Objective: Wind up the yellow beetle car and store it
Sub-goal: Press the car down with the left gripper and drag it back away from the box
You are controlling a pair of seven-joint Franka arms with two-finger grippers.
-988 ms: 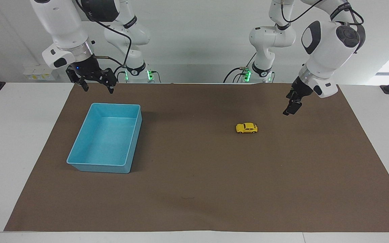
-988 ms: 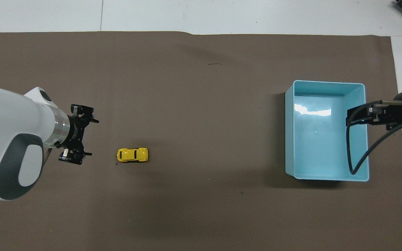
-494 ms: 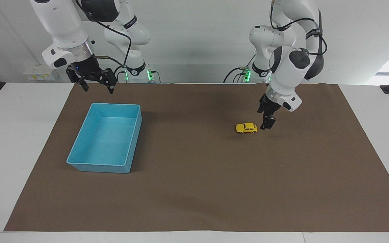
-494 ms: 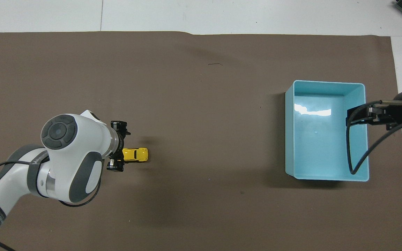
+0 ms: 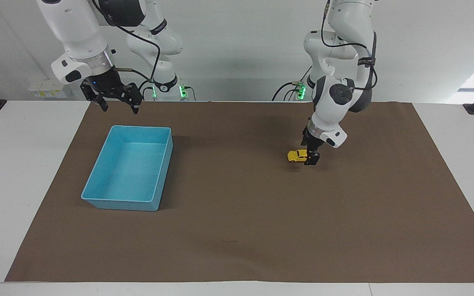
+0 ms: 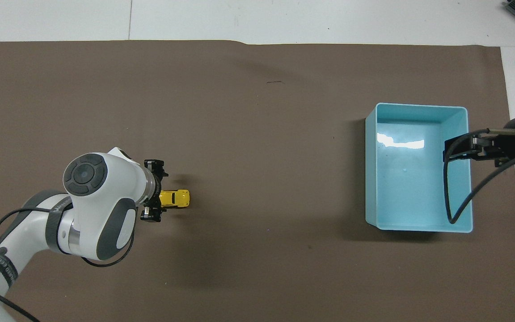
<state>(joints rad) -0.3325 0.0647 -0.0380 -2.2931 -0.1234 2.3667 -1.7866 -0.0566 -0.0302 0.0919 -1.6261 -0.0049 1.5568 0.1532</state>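
The left pincer (image 5: 312, 157) has swung in from the edge of the brown mat (image 5: 237, 230) toward the left arm's end of the surface and come down at the end of the yellow beetle car (image 5: 298, 156) that faces the left arm, its fingers spread wide with that end between them, nothing gripped yet. The car sits on its wheels on the mat exactly where it was a second ago, well apart from the blue tray (image 5: 97, 201). This reads as the approach finishing: closing on the car comes next, then winding. The right pincer (image 5: 113, 100) has not moved; it waits released above the tray's end nearer the robots.
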